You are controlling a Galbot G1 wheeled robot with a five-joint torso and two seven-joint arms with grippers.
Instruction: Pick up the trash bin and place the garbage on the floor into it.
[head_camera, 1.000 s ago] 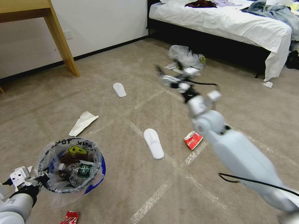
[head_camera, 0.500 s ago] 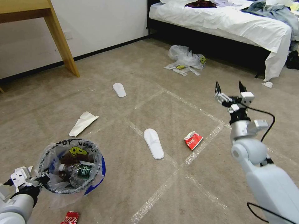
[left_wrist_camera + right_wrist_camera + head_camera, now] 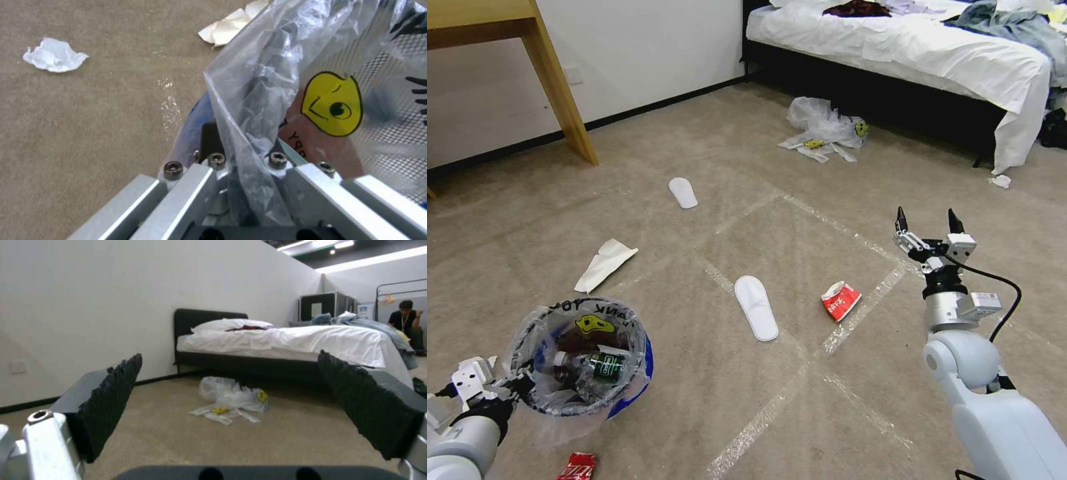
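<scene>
Right jaws spread wide apart, nothing between them; right gripper [image 3: 928, 222] held up above the floor [image 3: 747, 413], tips pointing toward the bed [image 3: 907, 47]. From the right wrist camera, the two black ribbed fingers [image 3: 111, 396] frame the clear plastic bags [image 3: 231, 396] lying on the carpet just in front of the bed.

Left jaws clenched on the rim of the trash bin [image 3: 627, 393], pinching the clear liner bag [image 3: 262, 110] along with it; left gripper [image 3: 490, 390] sits low at the robot's left, at the bin's near-left edge. Bin is blue, liner printed with black letters and a yellow face [image 3: 331, 103]. Inside the bin: a small plastic bottle [image 3: 570, 360] with a dark green label [image 3: 604, 365], among other bits too jumbled to tell.

Garbage on the floor:
- white slipper [image 3: 756, 307] near the middle, beside a tape line
- second white slipper [image 3: 683, 192] farther off, toward the wall
- folded white paper [image 3: 604, 264] beyond the bin
- crushed red and white wrapper [image 3: 840, 300] between the near slipper and the right arm
- red wrapper [image 3: 576, 466] just in front of the bin, at the bottom edge of the head view
- crumpled white paper [image 3: 54, 59] on the carpet, seen from the left wrist
- small white scrap [image 3: 999, 181] by the bed's corner

Wooden table [image 3: 557, 87] leg stands by the wall at the far left
</scene>
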